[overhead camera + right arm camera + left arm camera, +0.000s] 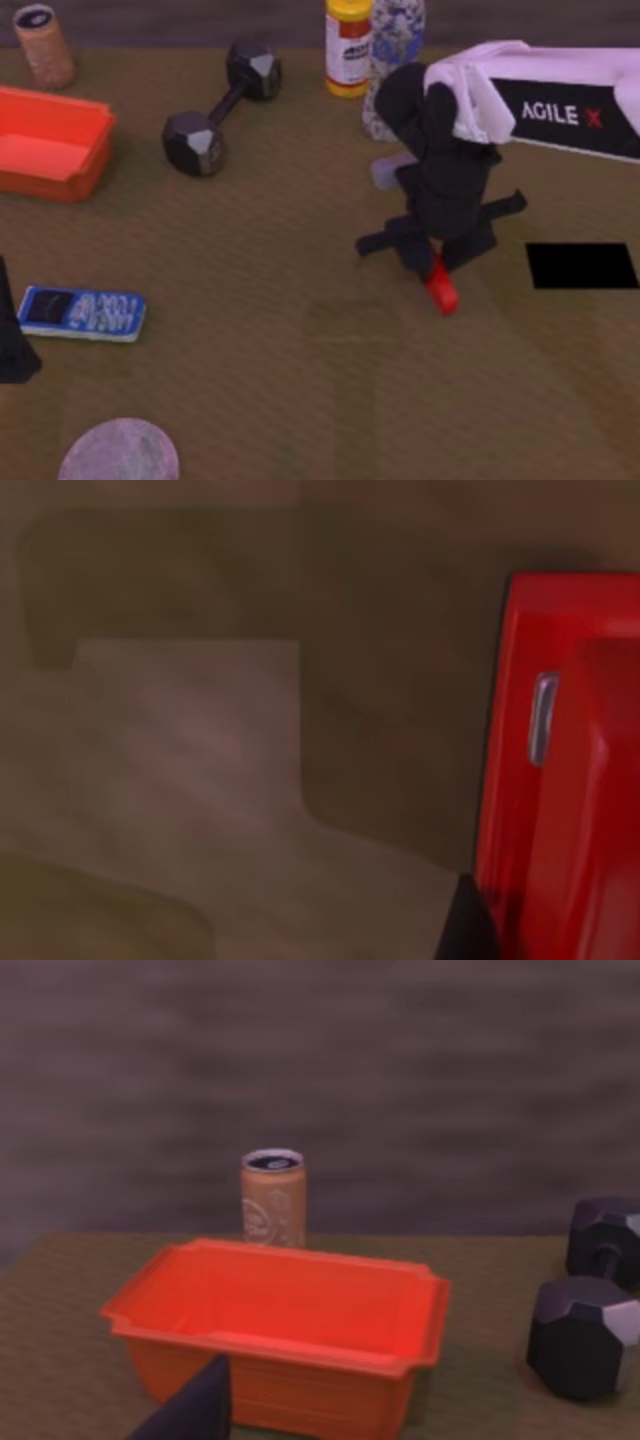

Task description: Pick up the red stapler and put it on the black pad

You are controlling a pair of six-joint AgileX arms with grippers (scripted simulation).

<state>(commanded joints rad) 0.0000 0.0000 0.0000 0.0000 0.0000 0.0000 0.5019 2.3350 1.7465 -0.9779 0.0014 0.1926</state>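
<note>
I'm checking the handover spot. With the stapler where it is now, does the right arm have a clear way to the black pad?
Probably yes. The right gripper is at the red stapler, and only bare table lies between it and the black pad just to the right.

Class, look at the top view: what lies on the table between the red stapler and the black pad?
Nothing: in the top view, only bare table separates the red stapler from the black pad.

My right arm (560, 100) reaches in from the table's right; my right gripper (438, 262) points down, fingers closed on the red stapler (441, 290).
</note>
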